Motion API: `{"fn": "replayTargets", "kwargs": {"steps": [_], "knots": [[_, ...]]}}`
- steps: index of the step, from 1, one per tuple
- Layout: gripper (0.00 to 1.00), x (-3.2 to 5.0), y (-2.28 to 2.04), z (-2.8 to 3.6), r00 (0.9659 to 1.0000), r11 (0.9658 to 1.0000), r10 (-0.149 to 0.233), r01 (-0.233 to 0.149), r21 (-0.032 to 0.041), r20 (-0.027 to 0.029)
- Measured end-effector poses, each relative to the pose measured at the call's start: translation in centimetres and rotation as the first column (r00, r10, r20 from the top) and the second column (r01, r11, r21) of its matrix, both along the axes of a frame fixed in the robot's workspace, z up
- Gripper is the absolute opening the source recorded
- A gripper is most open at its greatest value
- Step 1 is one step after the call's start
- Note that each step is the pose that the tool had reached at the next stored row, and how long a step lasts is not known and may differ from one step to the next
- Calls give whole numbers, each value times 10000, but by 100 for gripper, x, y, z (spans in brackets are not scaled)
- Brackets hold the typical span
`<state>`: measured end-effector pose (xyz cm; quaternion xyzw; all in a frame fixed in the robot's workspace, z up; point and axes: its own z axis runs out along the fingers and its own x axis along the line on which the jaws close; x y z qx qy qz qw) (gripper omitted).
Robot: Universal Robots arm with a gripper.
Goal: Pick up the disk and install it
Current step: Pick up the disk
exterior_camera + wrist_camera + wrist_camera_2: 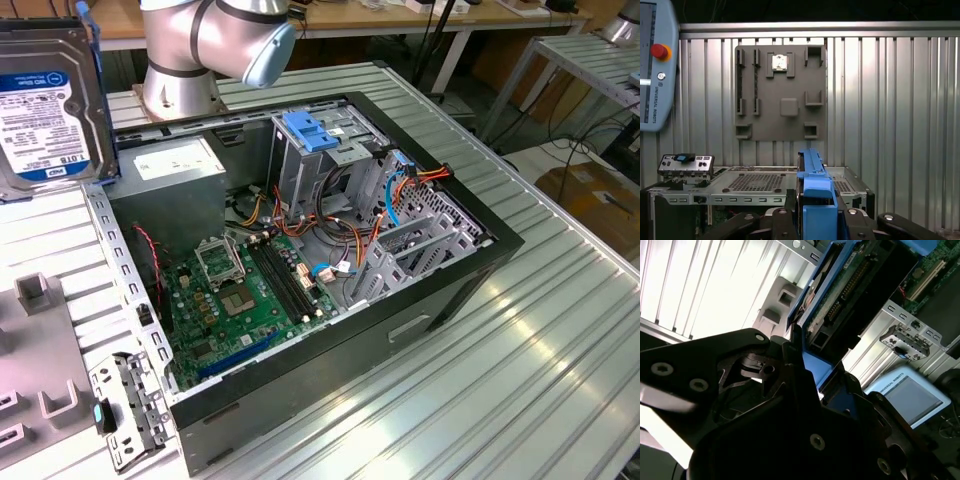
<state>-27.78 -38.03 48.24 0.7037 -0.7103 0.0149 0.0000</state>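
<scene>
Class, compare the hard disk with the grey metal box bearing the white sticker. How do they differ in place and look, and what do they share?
The disk is held aloft, clamped in the tool; the grey box sits inside the computer case. The disk's label is white and blue; the grey box's sticker is white. The disk has blue side rails; the grey box shows none. Both are rectangular metal units.

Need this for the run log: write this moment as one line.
gripper: shut on disk | disk: held up, outside the computer case | install: not yet done
</scene>
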Motion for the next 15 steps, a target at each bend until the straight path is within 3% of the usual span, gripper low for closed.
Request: {"fn": "replayTargets", "kwargs": {"steps": [4, 9, 12, 15], "knots": [[37, 116, 0, -3, 10000, 10000, -1, 1, 0, 0], [37, 354, 0, -6, 10000, 10000, 0, 0, 0, 0], [37, 422, -4, -8, 10000, 10000, 0, 0, 0, 0], [37, 456, -34, -11, 10000, 10000, -1, 1, 0, 0]]}}
